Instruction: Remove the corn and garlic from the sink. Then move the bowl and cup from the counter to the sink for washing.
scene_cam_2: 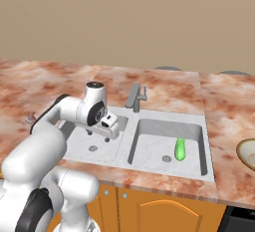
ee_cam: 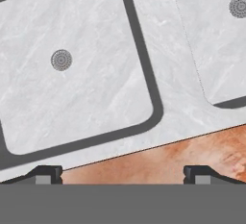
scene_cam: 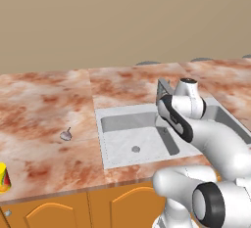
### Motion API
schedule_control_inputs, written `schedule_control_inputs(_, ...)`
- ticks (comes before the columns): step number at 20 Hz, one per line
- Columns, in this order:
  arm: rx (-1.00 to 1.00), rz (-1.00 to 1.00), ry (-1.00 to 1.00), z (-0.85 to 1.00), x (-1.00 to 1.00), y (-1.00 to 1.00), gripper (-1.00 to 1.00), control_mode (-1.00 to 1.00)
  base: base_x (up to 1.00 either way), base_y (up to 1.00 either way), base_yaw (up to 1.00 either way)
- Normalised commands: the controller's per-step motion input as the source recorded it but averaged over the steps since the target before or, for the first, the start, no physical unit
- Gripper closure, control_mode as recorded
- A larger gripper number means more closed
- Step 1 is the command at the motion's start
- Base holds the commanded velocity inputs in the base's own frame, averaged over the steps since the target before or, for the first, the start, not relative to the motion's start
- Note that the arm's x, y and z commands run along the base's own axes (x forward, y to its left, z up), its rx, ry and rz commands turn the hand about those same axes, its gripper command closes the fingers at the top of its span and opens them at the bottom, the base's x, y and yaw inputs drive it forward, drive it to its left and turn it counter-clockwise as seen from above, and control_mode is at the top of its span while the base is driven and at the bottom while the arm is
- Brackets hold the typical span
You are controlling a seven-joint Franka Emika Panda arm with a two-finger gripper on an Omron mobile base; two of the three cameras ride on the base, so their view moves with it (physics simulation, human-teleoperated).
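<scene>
The green corn point(scene_cam_2: 180, 149) lies in the right basin of the grey sink point(scene_cam_2: 169, 119), beside its drain. The tiny garlic point(scene_cam: 65, 135) sits on the marble counter left of the sink point(scene_cam: 100, 119). At the far left counter edge stands the yellow cup point(scene_cam: 4, 178). The beige bowl point(scene_cam_2: 247, 152) shows partly at the right edge. My gripper point(scene_cam_2: 98, 136) hangs over the left basin, pointing down. In the hand view the gripper point(ee_cam: 122, 175) is open with nothing between its fingertips point(ee_cam: 45, 172), above the sink point(ee_cam: 168, 74) rim and a strip of counter.
The angular grey tap point(scene_cam_2: 135, 96) rises behind the divider between the basins, close behind my wrist. Orange cabinet doors point(scene_cam: 132, 205) run below the counter front. A plain beige wall backs the counter.
</scene>
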Motion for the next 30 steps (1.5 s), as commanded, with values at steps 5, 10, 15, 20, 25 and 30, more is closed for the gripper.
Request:
schedule_control_inputs(5,0.00,0.00,-0.02,0.00,0.00,-0.38,-1.00,-1.00,0.00,0.00,0.00)
schedule_control_inputs(10,0.01,0.00,-0.04,0.00,0.00,-0.40,-1.00,-1.00,0.00,0.00,0.00)
schedule_control_inputs(15,0.00,0.00,-0.05,0.00,0.00,-0.42,-1.00,-1.00,0.00,0.00,0.00)
schedule_control_inputs(20,0.00,0.03,-0.10,0.00,0.00,-0.43,-1.00,-1.00,0.00,0.00,0.00)
schedule_control_inputs(25,0.00,0.08,-0.09,-0.01,0.00,-0.43,-1.00,-1.00,0.00,0.00,0.00)
schedule_control_inputs(30,0.00,0.09,-0.09,-0.02,0.00,-0.41,-1.00,-1.00,0.00,0.00,0.00)
